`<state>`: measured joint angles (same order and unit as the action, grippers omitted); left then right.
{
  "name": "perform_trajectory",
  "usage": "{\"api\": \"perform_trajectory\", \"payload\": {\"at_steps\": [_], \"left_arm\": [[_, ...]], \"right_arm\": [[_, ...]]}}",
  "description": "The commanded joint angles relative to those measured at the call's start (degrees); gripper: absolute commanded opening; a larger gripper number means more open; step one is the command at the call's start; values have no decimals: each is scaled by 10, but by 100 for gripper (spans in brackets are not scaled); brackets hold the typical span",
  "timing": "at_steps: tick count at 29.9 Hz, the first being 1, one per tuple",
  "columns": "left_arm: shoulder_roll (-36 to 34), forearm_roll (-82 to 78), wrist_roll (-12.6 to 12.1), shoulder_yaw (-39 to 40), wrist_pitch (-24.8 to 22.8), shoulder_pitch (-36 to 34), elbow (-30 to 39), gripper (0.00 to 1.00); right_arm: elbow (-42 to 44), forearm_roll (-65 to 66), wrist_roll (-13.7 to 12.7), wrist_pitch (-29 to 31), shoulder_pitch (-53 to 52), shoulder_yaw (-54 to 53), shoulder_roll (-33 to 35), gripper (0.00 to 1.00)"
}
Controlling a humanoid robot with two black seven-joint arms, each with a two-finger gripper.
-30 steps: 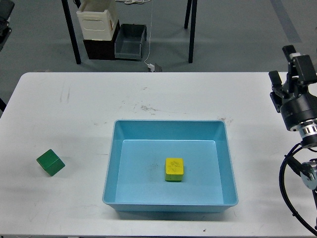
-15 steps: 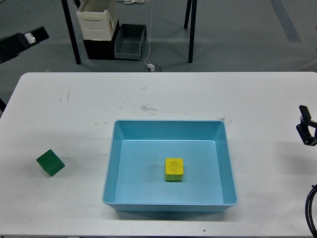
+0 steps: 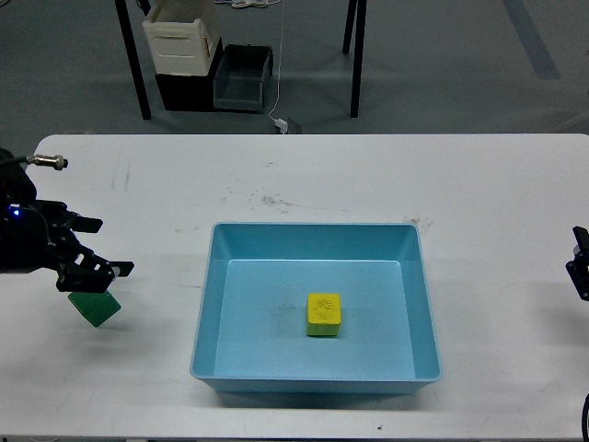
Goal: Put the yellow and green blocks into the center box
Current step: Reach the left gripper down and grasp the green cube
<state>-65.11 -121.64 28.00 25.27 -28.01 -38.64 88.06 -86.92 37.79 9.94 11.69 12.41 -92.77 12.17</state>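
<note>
The yellow block (image 3: 323,314) lies flat inside the light blue box (image 3: 313,226) at the table's centre. The green block (image 3: 96,308) sits on the white table left of the box, its top edge partly covered by my left gripper (image 3: 116,246). That gripper has come in from the left edge and hovers well above the green block with its two fingers spread apart and nothing between them. Only a small dark piece of my right gripper (image 3: 580,265) shows at the right edge, well away from the box; its fingers cannot be told apart.
The white table (image 3: 304,175) carries scuff marks behind the box. On the floor beyond the far edge stand black table legs (image 3: 135,74), a cream bin (image 3: 179,37) and a grey bin (image 3: 242,78).
My left gripper has swung down from the upper left to well above the green block. My right arm has dropped further out of view at the right edge. The blocks and the box have not moved.
</note>
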Motion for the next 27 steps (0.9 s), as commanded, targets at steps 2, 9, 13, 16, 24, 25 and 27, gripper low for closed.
{"api": "perform_trajectory", "payload": {"at_steps": [2,9,13,16,24,25,27], "left_arm": [[2,-34,0,-49,0,-8,-19,100],[29,-34,0,-70,0,-8,-60,100],[52,-34,0,-72,0,-8,-83,100],[62,-34,0,-87,0,-8,-99,100],[87,-34,0,-96,0,-6,-119,95],[89,-34,0,-96,0,-6,-122,92],[91,-34,0,-97,0,-6,-126,86]], "right_arm": [[1,0,1,0,2,0,0,100],[0,0,1,0,3,0,-1,100],[0,0,1,0,4,0,-1,100],[0,0,1,0,5,0,-1,100],[0,0,23,1,9,0,-1,100],[0,0,23,1,9,0,-1,100],[0,0,24,1,10,0,-1,100]]}}
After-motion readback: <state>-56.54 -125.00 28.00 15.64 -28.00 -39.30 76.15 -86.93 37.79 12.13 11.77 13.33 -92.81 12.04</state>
